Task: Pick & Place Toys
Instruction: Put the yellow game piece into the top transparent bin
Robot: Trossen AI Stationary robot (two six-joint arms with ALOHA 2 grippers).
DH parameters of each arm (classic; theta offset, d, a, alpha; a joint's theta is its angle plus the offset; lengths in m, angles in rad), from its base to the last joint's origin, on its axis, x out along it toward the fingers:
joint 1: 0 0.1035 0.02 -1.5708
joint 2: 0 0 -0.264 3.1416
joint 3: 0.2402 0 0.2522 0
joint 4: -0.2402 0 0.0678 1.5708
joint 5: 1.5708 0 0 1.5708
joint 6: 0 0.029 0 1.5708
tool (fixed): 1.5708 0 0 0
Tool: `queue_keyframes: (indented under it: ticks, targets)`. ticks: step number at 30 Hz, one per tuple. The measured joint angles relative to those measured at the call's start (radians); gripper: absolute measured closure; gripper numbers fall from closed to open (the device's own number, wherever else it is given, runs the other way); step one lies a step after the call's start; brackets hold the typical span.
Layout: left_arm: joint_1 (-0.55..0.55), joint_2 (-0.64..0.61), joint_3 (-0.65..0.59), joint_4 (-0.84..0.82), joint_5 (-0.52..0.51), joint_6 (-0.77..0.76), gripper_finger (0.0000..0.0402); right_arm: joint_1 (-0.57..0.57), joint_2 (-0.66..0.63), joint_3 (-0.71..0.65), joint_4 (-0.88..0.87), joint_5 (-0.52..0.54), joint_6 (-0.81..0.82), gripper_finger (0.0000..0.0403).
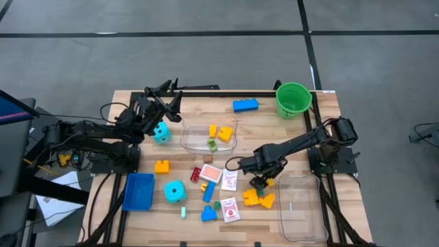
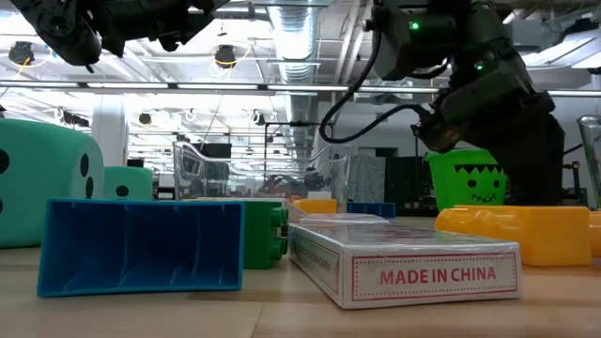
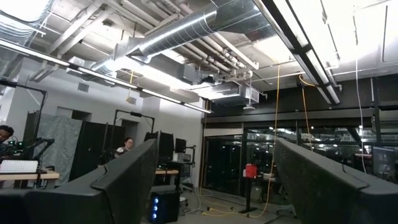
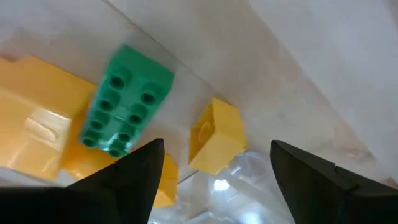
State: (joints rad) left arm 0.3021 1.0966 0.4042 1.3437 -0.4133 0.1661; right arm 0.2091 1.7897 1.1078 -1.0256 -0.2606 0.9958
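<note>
Jaws of both grippers gape empty; the right wrist and high views show a green brick (image 4: 124, 99) among yellow bricks (image 4: 214, 137).

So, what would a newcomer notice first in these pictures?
Probably the scatter of bright toys across the wooden table, especially the two teal dice on its left half. Next, the right gripper low over yellow bricks beside a clear tub, jaws apart.
</note>
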Motion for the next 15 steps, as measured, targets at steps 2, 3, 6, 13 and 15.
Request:
queue_keyframes:
  ticks: [2, 3, 6, 13, 15]
  targets:
    - [0.000, 0.000, 0.000, 0.000, 0.000, -0.008, 0.0086, -0.001, 0.000, -0.021, 0.002, 0.000, 0.009, 0.0118]
    - [0.000, 0.000, 0.000, 0.000, 0.000, -0.015, 0.0086, -0.001, 0.000, -0.033, 0.008, -0.001, 0.014, 0.0118]
    - [0.000, 0.000, 0.000, 0.000, 0.000, -0.018, 0.0086, 0.000, 0.000, -0.049, 0.021, -0.005, 0.014, 0.0118]
    - [0.000, 0.000, 0.000, 0.000, 0.000, -0.018, 0.0086, -0.002, 0.000, -0.049, 0.030, -0.012, -0.018, 0.0127]
    - [0.000, 0.000, 0.000, 0.000, 0.000, -0.018, 0.0086, -0.002, 0.000, -0.048, 0.059, -0.029, -0.032, 0.0141]
